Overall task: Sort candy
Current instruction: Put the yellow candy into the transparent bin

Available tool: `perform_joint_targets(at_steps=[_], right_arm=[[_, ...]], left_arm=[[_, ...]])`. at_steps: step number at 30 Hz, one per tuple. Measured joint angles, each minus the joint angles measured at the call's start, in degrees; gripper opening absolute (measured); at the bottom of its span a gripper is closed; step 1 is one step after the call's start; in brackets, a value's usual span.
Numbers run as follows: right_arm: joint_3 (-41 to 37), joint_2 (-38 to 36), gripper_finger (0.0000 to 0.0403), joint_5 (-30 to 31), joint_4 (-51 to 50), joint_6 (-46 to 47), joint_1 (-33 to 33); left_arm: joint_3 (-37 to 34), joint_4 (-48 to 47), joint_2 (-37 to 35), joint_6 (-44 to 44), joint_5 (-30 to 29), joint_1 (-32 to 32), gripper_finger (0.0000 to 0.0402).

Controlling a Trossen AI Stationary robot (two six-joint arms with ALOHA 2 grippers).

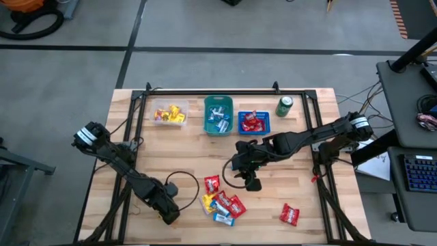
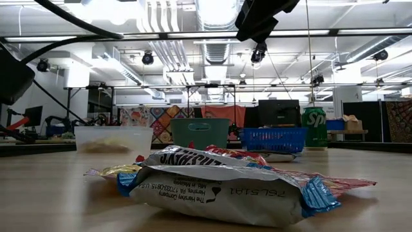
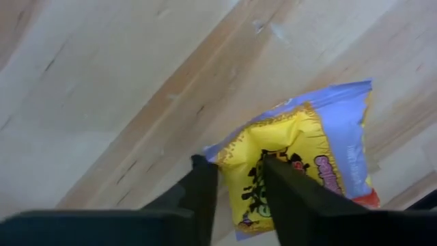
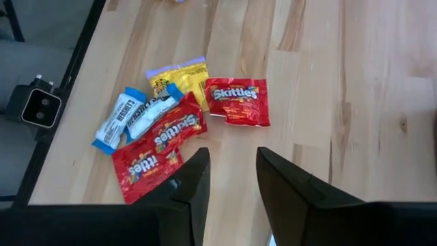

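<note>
**Loose candy pile on the butcher-block table, both grippers nearby**

Your work surface is a pale wooden table [image 1: 177, 171] of glued planks with visible grain. The candy [image 1: 220, 203] lies in a loose pile near the front edge: flat, crinkled foil packets in glossy red, yellow and blue-and-white. One more red packet [image 1: 289, 214] lies apart, toward the right front corner.

Your left gripper [image 1: 171, 212] sits low beside the pile's left side. Its wrist view shows the fingers slightly parted, their tips at the edge of a yellow packet [image 3: 287, 171] with lilac-blue ends; you cannot tell whether they pinch it.

Your right gripper [image 1: 251, 182] hangs above a blue-and-white packet just behind and to the right of the pile, jaws parted and empty.

Red wrappers read "Skittles" [image 4: 237, 100]. At the back stand a clear tub [image 1: 170, 113] of yellow candy, a teal bin [image 1: 218, 115], a blue mesh basket [image 1: 253, 122] of red candy, and a green can [image 1: 284, 106].
</note>
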Motion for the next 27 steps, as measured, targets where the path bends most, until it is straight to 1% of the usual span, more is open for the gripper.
perform_joint_targets(at_steps=[4,6,9,13,19,27], right_arm=[[-0.30,0.00,0.0106,0.02,0.04,-0.13,0.00],[-0.48,0.00,0.0104,0.02,0.07,-0.17,0.00],[-0.73,0.00,0.0101,0.00,0.04,-0.21,0.00],[-1.02,0.00,0.0101,0.00,-0.09,-0.15,0.02],[-1.07,0.00,0.0099,-0.02,-0.73,-0.64,0.00],[-1.11,0.00,0.0089,-0.02,-3.43,-0.08,0.08]], left_arm=[[0.01,-0.03,-0.02,0.05,-0.15,0.02,0.0030],[0.01,-0.06,-0.12,0.05,-0.24,0.02,0.0008],[0.11,-0.69,-0.41,0.41,-0.72,0.02,0.0007],[1.61,-4.43,-1.82,1.70,-3.70,0.01,0.0001],[5.47,-12.94,-5.70,3.28,-10.62,0.06,0.0000],[6.63,-18.47,-11.50,5.23,-21.15,1.70,0.0000]])
